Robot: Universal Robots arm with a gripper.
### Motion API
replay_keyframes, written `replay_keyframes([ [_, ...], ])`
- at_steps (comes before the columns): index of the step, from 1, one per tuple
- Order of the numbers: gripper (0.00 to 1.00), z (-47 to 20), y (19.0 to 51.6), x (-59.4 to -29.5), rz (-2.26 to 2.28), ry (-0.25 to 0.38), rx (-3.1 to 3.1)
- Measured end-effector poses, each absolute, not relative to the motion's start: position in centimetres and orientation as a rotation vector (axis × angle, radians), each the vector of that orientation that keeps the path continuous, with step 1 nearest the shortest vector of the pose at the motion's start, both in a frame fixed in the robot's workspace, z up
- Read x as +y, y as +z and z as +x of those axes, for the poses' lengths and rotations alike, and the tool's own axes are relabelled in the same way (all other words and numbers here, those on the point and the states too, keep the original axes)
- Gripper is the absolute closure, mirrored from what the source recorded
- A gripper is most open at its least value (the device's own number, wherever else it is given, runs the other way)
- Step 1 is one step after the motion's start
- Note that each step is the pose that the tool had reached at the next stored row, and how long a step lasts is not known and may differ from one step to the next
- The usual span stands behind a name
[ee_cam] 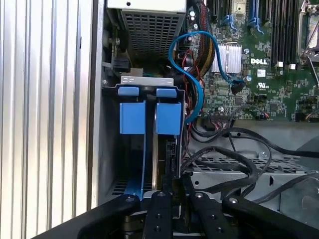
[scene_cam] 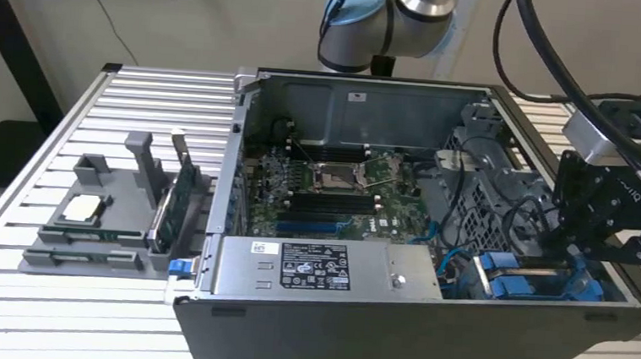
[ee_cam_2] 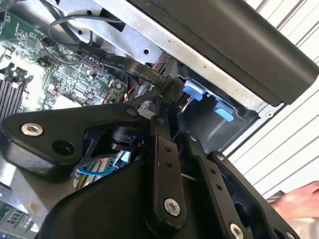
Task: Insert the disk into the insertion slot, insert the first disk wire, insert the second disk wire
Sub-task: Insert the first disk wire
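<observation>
The disk (ee_cam: 160, 158) stands edge-up in the insertion slot (ee_cam: 110, 149) of the dark drive cage, between two blue carrier tabs (ee_cam: 168, 117). In the exterior view the cage and its blue frames (scene_cam: 516, 282) sit at the case's front corner, on the exterior view's right. My gripper (scene_cam: 578, 252) hangs right over them. In both wrist views its black fingers (ee_cam: 158, 209) stand close together, shut on the black connector (ee_cam_2: 172, 90) of a flat black disk wire (ee_cam_2: 114, 63). The connector (ee_cam: 172, 155) sits at the disk's edge. Whether it is fully seated is hidden.
The open computer case (scene_cam: 400, 337) lies on a slatted table, with the motherboard (scene_cam: 332, 180) and power supply (scene_cam: 326, 266) inside. A blue cable (ee_cam: 193, 84) and loose black cables (ee_cam: 239, 149) run beside the cage. A grey holder with green cards (scene_cam: 104, 215) stands on the exterior view's left. A hand (ee_cam_2: 299, 199) is nearby.
</observation>
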State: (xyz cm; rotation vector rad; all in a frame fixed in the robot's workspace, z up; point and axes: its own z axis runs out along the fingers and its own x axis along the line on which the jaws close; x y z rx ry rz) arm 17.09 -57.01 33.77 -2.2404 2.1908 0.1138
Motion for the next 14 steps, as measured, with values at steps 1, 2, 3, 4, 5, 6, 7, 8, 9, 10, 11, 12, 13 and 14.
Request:
replay_keyframes([
  [1,0.81,17.09,33.62,-57.01,-2.241,0.111,2.189],
  [2,0.81,17.09,33.46,-57.01,-2.241,0.109,2.188],
  [3,0.81,17.09,33.33,-57.01,-2.241,0.106,2.187],
  [4,0.81,17.1,33.16,-57.01,-2.24,0.105,2.187],
  [5,0.81,17.1,32.99,-57.01,-2.24,0.105,2.186],
  [6,0.81,17.1,32.9,-57.0,-2.24,0.106,2.185],
  [7,0.8,17.1,32.86,-57.0,-2.239,0.107,2.185],
  [8,0.8,17.11,32.84,-57.0,-2.239,0.107,2.185],
  [9,0.73,17.1,32.86,-57.01,-2.239,0.107,2.185],
  [10,0.73,17.1,32.93,-57.01,-2.239,0.107,2.185],
  [11,0.73,17.1,33.05,-57.01,-2.239,0.107,2.185],
  [12,0.73,17.1,33.17,-57.0,-2.239,0.107,2.185],
  [13,0.73,17.1,33.31,-57.01,-2.239,0.107,2.185],
  [14,0.73,17.1,33.46,-57.01,-2.239,0.107,2.185],
])
